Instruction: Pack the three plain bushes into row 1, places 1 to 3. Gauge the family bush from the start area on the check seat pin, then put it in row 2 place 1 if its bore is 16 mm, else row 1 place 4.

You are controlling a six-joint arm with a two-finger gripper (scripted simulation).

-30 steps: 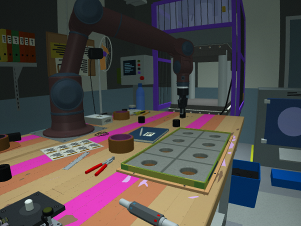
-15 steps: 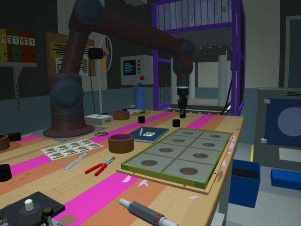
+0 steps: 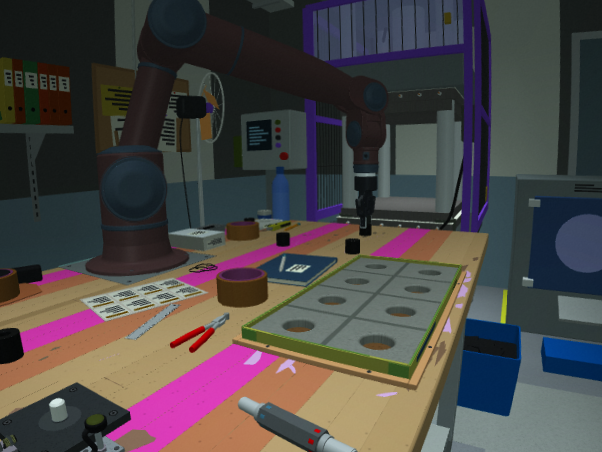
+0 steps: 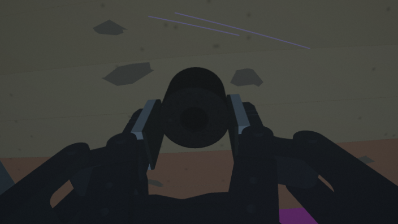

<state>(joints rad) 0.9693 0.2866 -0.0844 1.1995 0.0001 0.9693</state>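
Note:
At the far end of the bench, beyond the green-rimmed tray (image 3: 357, 312) with its eight round seats, three small black bushes stand near each other. I hold one black bush (image 4: 195, 113) in my gripper (image 3: 364, 227), still down at the bench top, its bore facing the wrist camera. A second bush (image 3: 352, 245) stands just in front of it, and a third (image 3: 283, 239) stands further left. A larger black bush (image 3: 10, 345) stands at the bench's left edge. The check seat plate with its white pin (image 3: 58, 409) sits at the near left corner.
The tray's seats all stand empty. A brown tape roll (image 3: 242, 286), a blue notebook (image 3: 296, 267), red pliers (image 3: 198, 332), a steel ruler and label sheets lie left of the tray. A grey tool (image 3: 295, 427) lies at the near edge. Blue bins (image 3: 489, 365) stand on the floor to the right.

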